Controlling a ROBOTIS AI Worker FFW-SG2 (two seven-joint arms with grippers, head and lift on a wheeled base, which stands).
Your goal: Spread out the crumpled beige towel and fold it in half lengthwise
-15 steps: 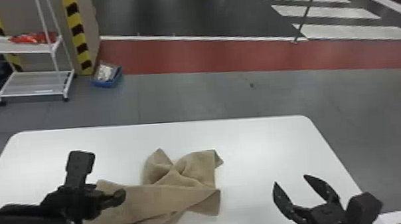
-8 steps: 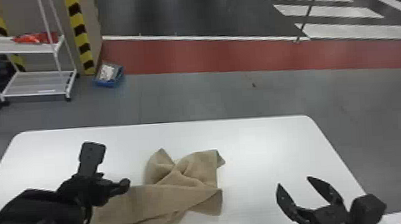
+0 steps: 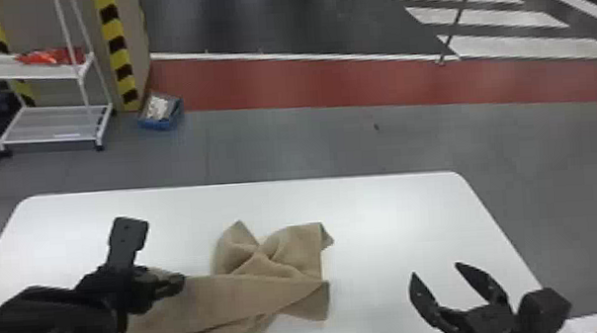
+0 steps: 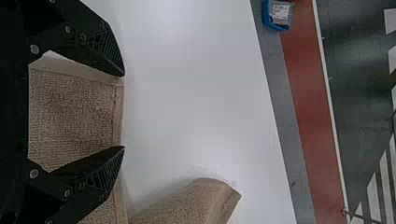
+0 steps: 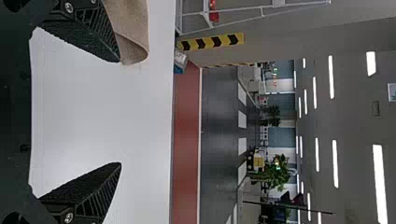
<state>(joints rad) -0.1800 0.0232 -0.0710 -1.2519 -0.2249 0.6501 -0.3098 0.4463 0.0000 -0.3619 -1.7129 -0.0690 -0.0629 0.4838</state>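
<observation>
The beige towel point(image 3: 231, 294) lies crumpled on the white table, with a bunched, folded part toward the middle and a long part running to the near left. Over its left part is my left gripper point(image 3: 150, 253), fingers apart. In the left wrist view, towel fabric point(image 4: 72, 112) with a hemmed edge shows between and beneath the open fingers of the left gripper point(image 4: 123, 111). Right of the towel, my right gripper point(image 3: 436, 270) stands open above bare tabletop. The right wrist view has a towel corner point(image 5: 133, 46) beside one finger of the right gripper point(image 5: 120, 112), with nothing between the fingers.
The white table point(image 3: 389, 212) has its far edge beyond the towel, with bare surface between. Past it on the floor stand a white shelf rack point(image 3: 57, 124) and a blue bin point(image 3: 161, 118) at the left.
My left gripper and forearm have moved a little forward, away from the robot, over the towel. The right gripper and the towel look unchanged.
</observation>
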